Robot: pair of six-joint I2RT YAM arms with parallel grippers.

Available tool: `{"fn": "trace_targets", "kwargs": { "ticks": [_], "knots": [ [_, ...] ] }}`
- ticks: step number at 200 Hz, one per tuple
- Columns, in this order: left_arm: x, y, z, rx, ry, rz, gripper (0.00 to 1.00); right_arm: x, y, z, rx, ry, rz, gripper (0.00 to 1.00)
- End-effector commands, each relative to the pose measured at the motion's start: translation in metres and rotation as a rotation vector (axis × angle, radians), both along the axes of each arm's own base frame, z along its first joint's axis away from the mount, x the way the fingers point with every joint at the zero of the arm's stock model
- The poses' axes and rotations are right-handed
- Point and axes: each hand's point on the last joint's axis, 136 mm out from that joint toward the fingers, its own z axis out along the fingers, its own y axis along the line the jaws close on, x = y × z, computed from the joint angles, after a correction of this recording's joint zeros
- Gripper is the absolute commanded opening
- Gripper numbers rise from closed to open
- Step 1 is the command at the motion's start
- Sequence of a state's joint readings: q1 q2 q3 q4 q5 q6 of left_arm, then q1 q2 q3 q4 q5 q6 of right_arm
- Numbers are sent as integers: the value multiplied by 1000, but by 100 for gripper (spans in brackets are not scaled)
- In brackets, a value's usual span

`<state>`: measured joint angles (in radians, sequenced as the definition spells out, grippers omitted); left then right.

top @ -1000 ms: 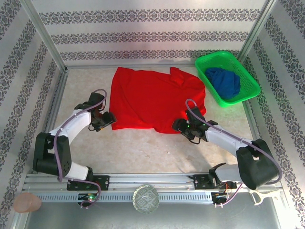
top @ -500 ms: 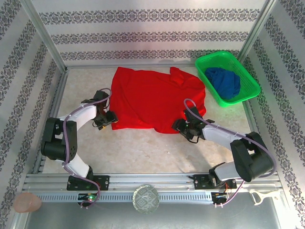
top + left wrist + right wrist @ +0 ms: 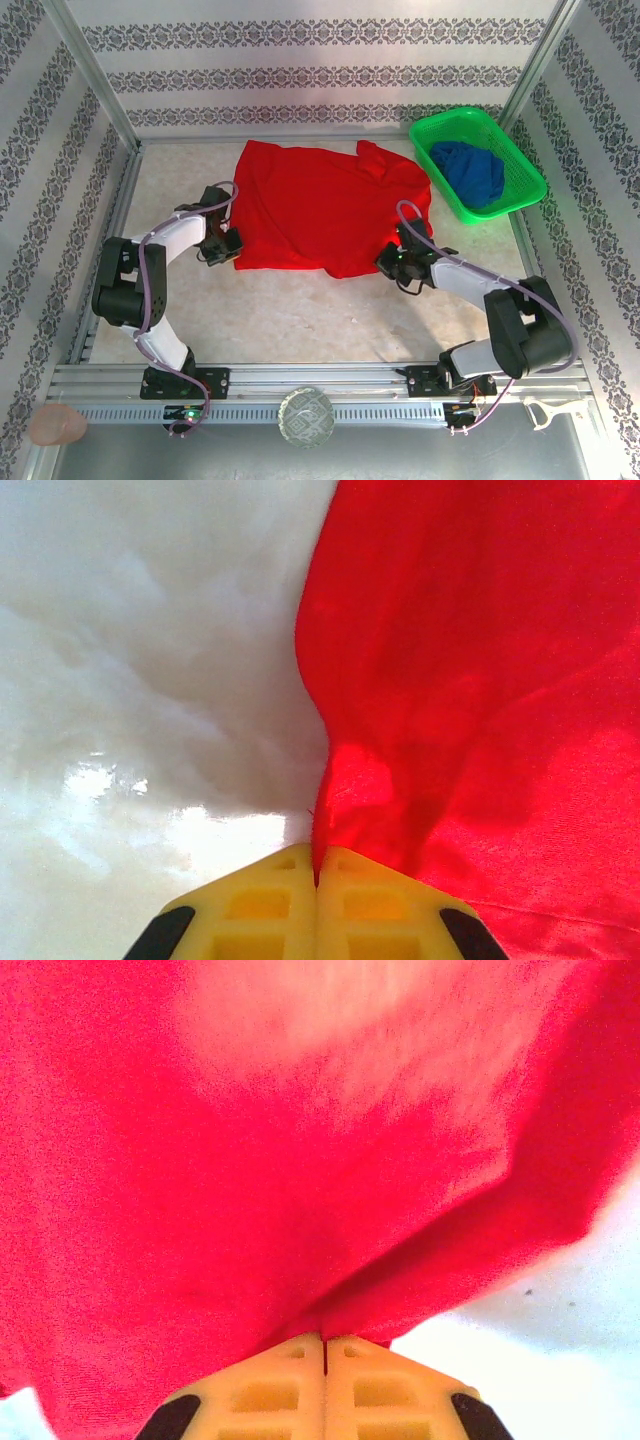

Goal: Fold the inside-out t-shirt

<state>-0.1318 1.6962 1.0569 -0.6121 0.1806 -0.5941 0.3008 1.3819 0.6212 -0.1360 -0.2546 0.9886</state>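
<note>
Left of the green basket (image 3: 525, 186), on the pale bench (image 3: 300, 315): the inside-out t-shirt (image 3: 320, 205), bright red, spread mostly flat, with a bunched sleeve at the corner nearest the basket. The basket holds a dark blue garment (image 3: 472, 172), apart from the shirt.

Left tool (image 3: 230, 250): at the shirt's near hem, on the corner farthest from the basket. In the left wrist view the yellow fingers (image 3: 260, 910) are pressed together with a thin edge of red cloth pinched in the seam between them. The cloth rises from the pinch in a narrow ridge and widens toward the basket side; bare bench lies on the other side.

Right tool (image 3: 390, 262): at the near hem, on the corner closer to the basket. In the right wrist view the fingers (image 3: 385, 1385) are closed flush on a fold of the shirt. Red cloth fans out above the pinch, and a strip of bench shows at the basket-side edge.

Both tools are clamped on the same hem, well apart, with the shirt lying beyond them.
</note>
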Motion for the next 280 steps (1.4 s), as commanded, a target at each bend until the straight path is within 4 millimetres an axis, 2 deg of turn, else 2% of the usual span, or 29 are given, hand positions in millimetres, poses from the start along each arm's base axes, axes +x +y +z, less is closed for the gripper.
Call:
{"fn": "trace_targets", "kwargs": {
  "ticks": [1, 25, 47, 68, 103, 123, 135, 149, 162, 174, 178, 185, 189, 194, 202, 218, 242, 259, 280],
  "knots": [
    [21, 2, 53, 45, -126, -59, 0, 29, -9, 65, 69, -162, -19, 0],
    [42, 10, 113, 76, -277, -92, 0, 41, -35, 114, 94, -251, -62, 0],
    [49, 22, 150, 107, -357, -101, 0, 42, -57, 143, 101, -299, -99, 0],
    [49, 29, 175, 134, -413, -113, 0, 39, -72, 159, 105, -328, -138, 0],
    [44, 28, 224, 119, -538, -105, 0, 29, -79, 189, 113, -388, -169, 0],
    [44, 24, 245, 84, -619, -99, 2, 26, -80, 193, 116, -393, -169, 0],
    [46, 20, 243, 64, -621, -105, 5, 28, -80, 183, 113, -362, -168, 0],
    [50, 14, 228, 27, -587, -111, 6, 35, -81, 167, 116, -332, -184, 0],
    [55, 6, 205, -14, -534, -123, 9, 43, -86, 145, 98, -282, -212, 0],
    [61, 4, 173, -30, -464, -122, 10, 55, -88, 128, 91, -251, -222, 0],
    [62, 3, 162, -34, -441, -124, 10, 59, -89, 125, 81, -248, -218, 11],
    [65, 3, 142, -31, -394, -118, 10, 66, -91, 114, 58, -222, -208, 38],
    [66, 4, 131, -30, -368, -117, 10, 69, -92, 110, 43, -209, -199, 49],
    [67, 3, 118, -32, -340, -117, 10, 72, -92, 107, 28, -202, -182, 57],
    [69, 2, 101, -34, -304, -115, 10, 74, -93, 103, -5, -188, -151, 63],
    [68, 2, 79, -34, -252, -110, 10, 65, -96, 105, -68, -179, -111, 64],
    [62, 2, 75, -41, -257, -101, 10, 36, -101, 103, -124, -170, -92, 64],
    [57, 3, 80, -41, -272, -96, 10, 12, -101, 88, -136, -145, -88, 64],
    [49, 4, 81, -37, -274, -94, 10, -17, -94, 59, -136, -97, -59, 63]
  ]
}}
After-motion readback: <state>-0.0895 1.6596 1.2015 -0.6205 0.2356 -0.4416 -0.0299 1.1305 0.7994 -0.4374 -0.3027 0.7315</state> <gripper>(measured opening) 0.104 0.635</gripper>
